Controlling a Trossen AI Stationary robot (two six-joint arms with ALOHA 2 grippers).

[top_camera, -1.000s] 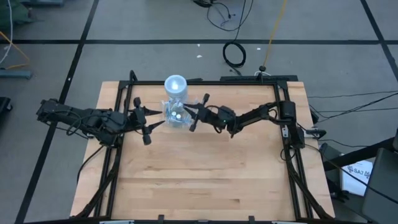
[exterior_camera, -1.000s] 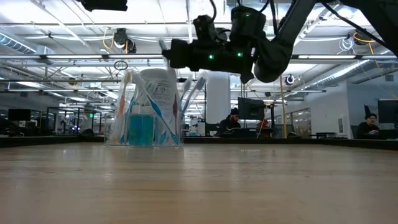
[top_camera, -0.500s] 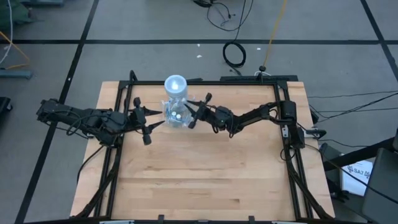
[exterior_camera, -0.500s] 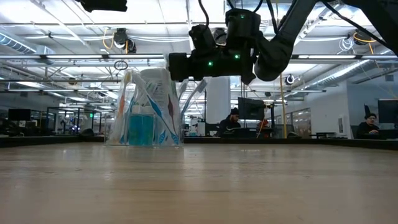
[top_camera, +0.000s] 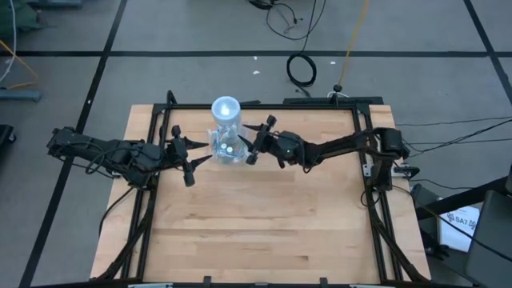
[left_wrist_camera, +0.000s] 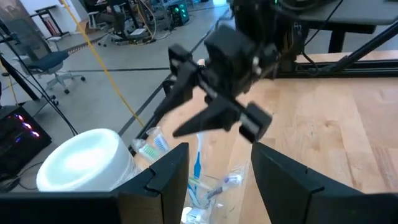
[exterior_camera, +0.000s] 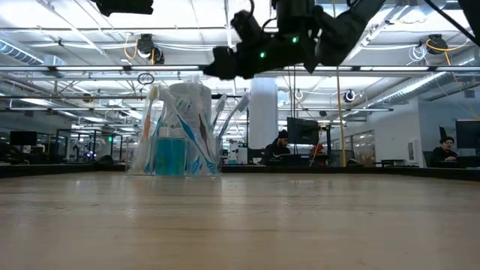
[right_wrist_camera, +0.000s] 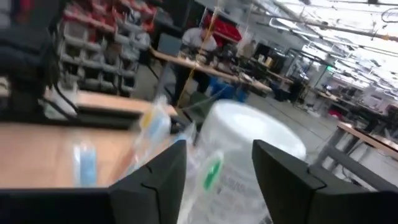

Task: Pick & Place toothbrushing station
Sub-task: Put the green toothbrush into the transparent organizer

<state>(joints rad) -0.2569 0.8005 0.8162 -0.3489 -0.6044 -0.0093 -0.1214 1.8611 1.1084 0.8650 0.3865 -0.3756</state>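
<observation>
The toothbrushing station point(top_camera: 225, 138) stands on the wooden tabletop point(top_camera: 264, 224) near its far edge, left of the middle, between the two arms. It is a tall white tub with printing on its side, capped by a pale, round, slightly domed top, with a lower clear tray part beside it. In the low view the station point(exterior_camera: 176, 129) rests flat on the tabletop, and through its clear walls show thin toothbrushes point(exterior_camera: 180, 120) leaning at crossing angles, some with blue and orange handles, and teal-blue tubes point(exterior_camera: 170, 155) standing low inside. In the left wrist view the pale top point(left_wrist_camera: 81, 160) looks like a smooth white disc, with brush heads and handles lying in the clear part next to it.

The right gripper point(top_camera: 258, 139) hangs just beside the station on its right, raised above the tabletop at about the level of the tub's top; its fingers are spread apart and hold nothing. Its wrist view looks at the station's white tub between the two dark fingers point(right_wrist_camera: 155, 180).

The left gripper point(top_camera: 186, 158) waits just to the station's left, fingers spread and empty, not touching it.

People point(exterior_camera: 280, 146) sit at desks in the room beyond.
</observation>
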